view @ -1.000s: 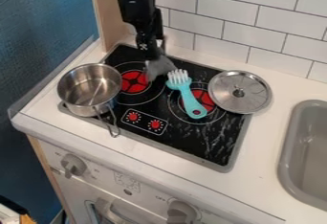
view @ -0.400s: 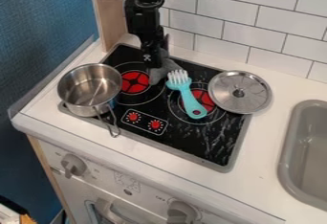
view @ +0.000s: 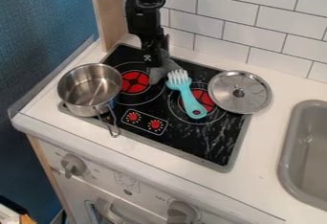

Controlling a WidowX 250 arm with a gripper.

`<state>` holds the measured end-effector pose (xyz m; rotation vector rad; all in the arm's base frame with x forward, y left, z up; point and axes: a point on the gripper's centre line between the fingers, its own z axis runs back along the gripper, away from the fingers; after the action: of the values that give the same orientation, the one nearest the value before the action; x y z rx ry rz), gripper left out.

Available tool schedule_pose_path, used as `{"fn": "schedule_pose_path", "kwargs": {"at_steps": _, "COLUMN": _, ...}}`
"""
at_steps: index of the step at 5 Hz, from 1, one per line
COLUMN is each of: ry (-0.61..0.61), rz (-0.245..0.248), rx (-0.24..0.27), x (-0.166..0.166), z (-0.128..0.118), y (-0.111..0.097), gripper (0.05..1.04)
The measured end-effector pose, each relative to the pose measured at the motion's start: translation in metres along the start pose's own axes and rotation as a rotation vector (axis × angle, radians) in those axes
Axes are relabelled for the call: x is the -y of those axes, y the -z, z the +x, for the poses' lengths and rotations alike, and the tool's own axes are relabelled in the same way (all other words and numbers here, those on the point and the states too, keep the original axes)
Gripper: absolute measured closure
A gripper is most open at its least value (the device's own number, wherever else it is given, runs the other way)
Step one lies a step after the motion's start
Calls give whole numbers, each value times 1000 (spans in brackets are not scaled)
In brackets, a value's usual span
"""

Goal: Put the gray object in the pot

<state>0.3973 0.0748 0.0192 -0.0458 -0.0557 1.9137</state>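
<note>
Tool (view: 155, 63) at gray object (view: 165, 70) — pot (view: 81, 105) nearby.

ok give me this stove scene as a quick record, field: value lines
target: gray object, on the stovetop near the rear left burner
gripper: at the gray object, hold unclear
pot: metal, on the stovetop's left side, no lid on it
brush: turquoise, white bristles, beside the gray object
lid: metal, on the right, partly over the stovetop's edge
sink: gray, at the right
task status: gray object not in the pot

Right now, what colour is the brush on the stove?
Turquoise, with white bristles, best seen in the camera view.
</note>
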Motion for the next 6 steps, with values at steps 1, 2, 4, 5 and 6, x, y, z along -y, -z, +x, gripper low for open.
{"fn": "schedule_pose_path", "kwargs": {"at_steps": 1, "ry": -7, "rz": -31, "rx": -9, "x": -8, "z": 0, "y": -13, "gripper": 665}}
{"fn": "schedule_pose_path", "kwargs": {"at_steps": 2, "ry": 20, "rz": -63, "rx": -45, "x": -17, "z": -3, "y": -41, "gripper": 665}}
{"fn": "schedule_pose_path", "kwargs": {"at_steps": 4, "ry": 108, "rz": -154, "rx": -70, "x": -53, "z": -6, "y": -83, "gripper": 665}}
{"fn": "schedule_pose_path", "kwargs": {"at_steps": 5, "ry": 14, "rz": -161, "rx": -67, "x": -51, "z": 30, "y": -89, "gripper": 666}}
{"fn": "schedule_pose_path", "kwargs": {"at_steps": 6, "ry": -124, "rz": -182, "rx": -102, "x": -51, "z": 74, "y": -98, "gripper": 665}}
